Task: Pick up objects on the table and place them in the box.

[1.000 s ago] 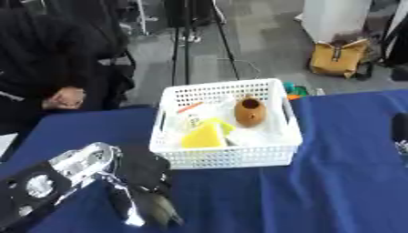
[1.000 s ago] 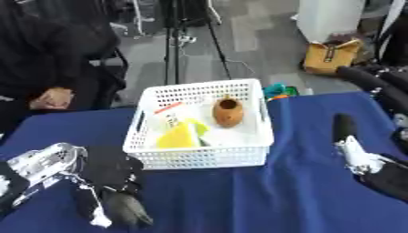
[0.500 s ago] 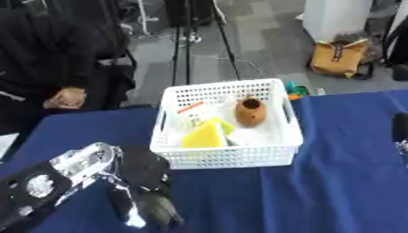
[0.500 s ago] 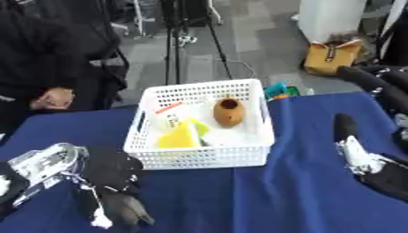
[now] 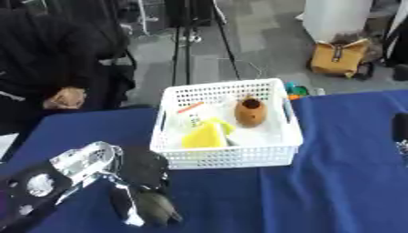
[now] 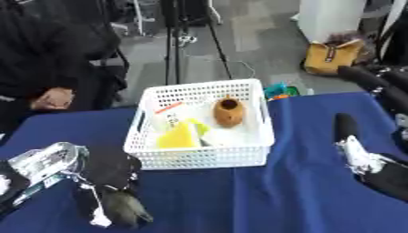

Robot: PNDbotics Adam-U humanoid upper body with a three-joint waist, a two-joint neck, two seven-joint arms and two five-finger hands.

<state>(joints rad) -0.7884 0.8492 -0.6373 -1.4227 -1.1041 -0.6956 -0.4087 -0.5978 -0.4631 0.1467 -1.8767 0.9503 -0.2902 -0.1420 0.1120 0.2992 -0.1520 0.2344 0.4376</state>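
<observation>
left hand [image 5: 143, 170] sits low at the near left of the worktop [image 5: 334, 182], fingers pointing down toward the blue cloth and looking relaxed, nothing visibly held. can't make out any object under it, the dark fingers just blur into the cloth. right hand [image 6: 354, 145] is off at the right edge, fingers straight and up, idle, also holding nothing.

just beyond the left hand is the white basket [image 5: 231, 157], which i'd guess is the box. already inside: a brown pot-looking thing [image 5: 249, 111], something yellow [image 5: 204, 135] and a flat white packet [image 5: 191, 119].

i honestly can't see anything left out on the cloth to pick, so my guess is it's near done. risk from here: the left arm lifting or swinging forward could clip the basket's near wall and shove it, since the two are pretty close.
</observation>
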